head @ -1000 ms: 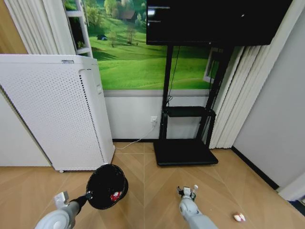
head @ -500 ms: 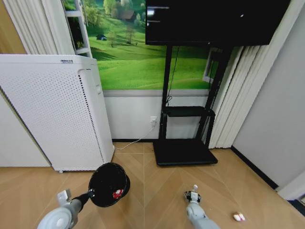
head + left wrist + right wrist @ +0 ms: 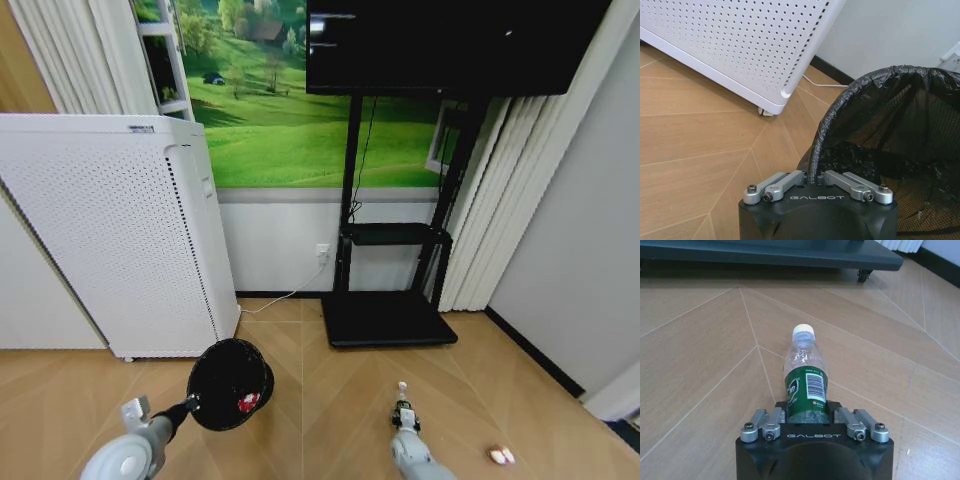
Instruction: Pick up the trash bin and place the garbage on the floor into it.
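Observation:
The black trash bin [image 3: 231,384], lined with a black bag, hangs tilted over the floor [image 3: 320,400]. My left gripper [image 3: 189,406] is shut on its rim. In the left wrist view the left gripper [image 3: 814,176] pinches the rim of the trash bin [image 3: 900,125]. A red-and-white wrapper [image 3: 245,403] lies inside the bin. My right gripper [image 3: 403,420] is closing on a green-labelled plastic bottle [image 3: 402,398], cap pointing away. The right wrist view has the bottle [image 3: 805,375] between the right gripper's fingers on the floor. A white-and-pink scrap [image 3: 501,455] lies on the floor to the right.
A tall white perforated appliance [image 3: 110,240] stands at the left, close behind the bin. A black TV stand base [image 3: 388,318] sits ahead on castors, with a white cable [image 3: 275,298] along the wall. Curtains [image 3: 500,200] and a grey wall close off the right.
My right gripper has shifted slightly right, and less of that arm shows. The bin in my left gripper has drifted a little to the right.

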